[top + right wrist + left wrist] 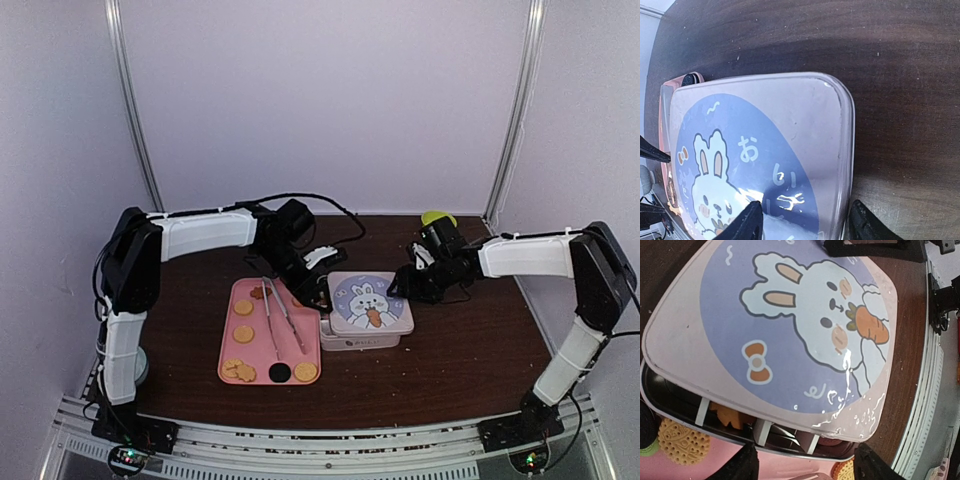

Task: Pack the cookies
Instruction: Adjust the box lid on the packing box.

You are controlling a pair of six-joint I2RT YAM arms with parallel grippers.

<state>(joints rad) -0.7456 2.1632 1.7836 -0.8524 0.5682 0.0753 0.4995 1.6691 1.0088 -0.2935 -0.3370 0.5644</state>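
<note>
Several cookies [243, 334] lie on a pink tray [226, 352]; one round golden cookie [682, 441] shows close up. A bunny-printed lid [368, 300] rests askew on a dark divided box [680, 401], with an orange flower cookie [730, 415] visible inside. My left gripper [316, 292] stands open at the lid's left edge, its fingers [742, 465] both on the tray side of the box rim and touching nothing. My right gripper [397, 288] is open at the lid's right edge [842, 150], one finger over the lid, the other over the table.
Metal tongs [280, 318] lie across the pink tray. A green object [437, 217] sits at the back right, and black cables [335, 212] trail behind the left arm. White walls enclose the dark wooden table [470, 340].
</note>
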